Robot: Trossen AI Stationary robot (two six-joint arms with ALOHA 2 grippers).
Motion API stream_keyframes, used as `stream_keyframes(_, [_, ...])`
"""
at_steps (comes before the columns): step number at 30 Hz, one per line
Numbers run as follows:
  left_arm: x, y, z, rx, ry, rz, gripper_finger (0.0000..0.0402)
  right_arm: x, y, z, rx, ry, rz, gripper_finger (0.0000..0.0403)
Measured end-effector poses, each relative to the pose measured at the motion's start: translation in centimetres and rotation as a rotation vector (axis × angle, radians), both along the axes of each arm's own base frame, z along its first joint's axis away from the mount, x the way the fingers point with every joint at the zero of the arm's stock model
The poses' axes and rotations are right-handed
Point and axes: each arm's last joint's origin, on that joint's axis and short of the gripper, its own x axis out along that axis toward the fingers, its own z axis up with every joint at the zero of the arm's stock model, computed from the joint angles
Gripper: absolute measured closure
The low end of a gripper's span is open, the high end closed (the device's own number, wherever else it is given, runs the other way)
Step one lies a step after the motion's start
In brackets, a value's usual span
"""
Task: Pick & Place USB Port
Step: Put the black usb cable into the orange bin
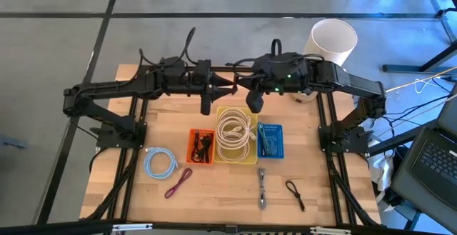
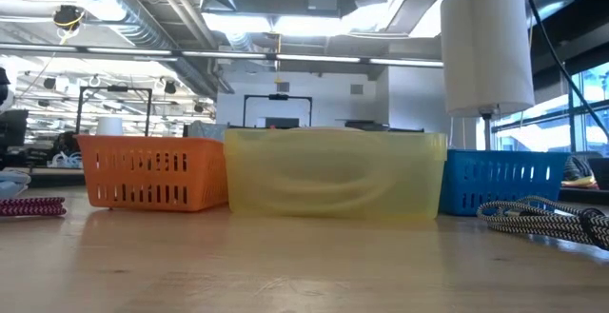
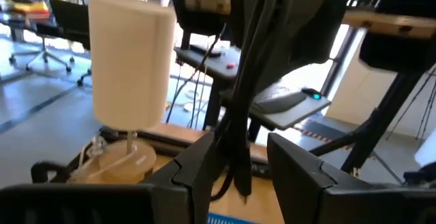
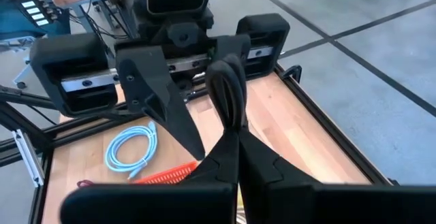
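A thin black cable [image 3: 240, 125] is lifted above the far middle of the table. My right gripper [image 4: 235, 139] is shut on it. In the high view this gripper [image 1: 243, 85] points toward the table's left. My left gripper [image 3: 242, 166] faces it from the left, open. Its fingers stand on either side of the hanging strands. In the right wrist view the left gripper [image 4: 177, 81] is right behind the cable's loop. Below them sit the orange bin [image 1: 201, 147], the yellow bin [image 1: 236, 136] and the blue bin [image 1: 270, 141]. My right gripper pinches the black cable between its two fingers, coming slanted downward from the table's right. A folded loop [image 4: 228, 84] of several strands stands out beyond the fingertips. The other strands hang slack below, clear of the table, with a free end [image 3: 243, 191] between the left gripper's fingers.
On the table's near half lie a light blue cable coil [image 1: 160, 163], a magenta cable [image 1: 178, 183], a braided grey cable [image 1: 262, 188] and a small black cable [image 1: 295, 194]. The yellow bin holds a white cable. A white cylinder [image 1: 333, 41] stands at the far right corner.
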Motion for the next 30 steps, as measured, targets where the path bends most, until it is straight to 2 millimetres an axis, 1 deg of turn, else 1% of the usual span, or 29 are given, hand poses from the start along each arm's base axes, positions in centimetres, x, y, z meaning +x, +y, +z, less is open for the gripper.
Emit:
stream_keyframes(6, [0.7,0.2,-0.1,0.007,-0.031,0.001,0.0274,0.1,0.0,0.1,0.003,-0.015,0.003,0.0403])
stream_keyframes(12, [1.4,0.4,-0.7,0.005,-0.020,-0.005,0.0275,0.1,0.1,0.1,0.008,-0.015,0.008,0.0403])
stream_keyframes(14, [1.5,0.4,-0.8,0.019,-0.018,-0.006,0.0286,0.1,0.1,0.1,0.011,-0.016,0.007,0.0403])
stream_keyframes(15, [1.5,0.4,-0.8,0.034,-0.017,-0.007,0.0299,0.1,0.1,0.1,0.011,-0.016,0.007,0.0403])
stream_keyframes(19, [1.4,0.4,-0.5,0.075,-0.018,-0.024,0.0373,0.1,0.1,0.1,0.012,-0.017,0.010,0.0403])
stream_keyframes(20, [1.4,0.4,-0.4,0.075,-0.021,-0.035,0.0379,0.1,0.2,0.1,0.011,-0.019,0.010,0.0403])
stream_keyframes(26, [1.4,0.4,-0.4,0.070,-0.021,-0.036,0.0379,0.1,0.2,0.1,0.010,-0.012,0.011,0.0400])
stream_keyframes(30, [1.4,0.4,-0.2,0.071,-0.036,-0.033,0.0379,-0.2,0.0,-0.2,0.000,0.021,-0.051,0.0378])
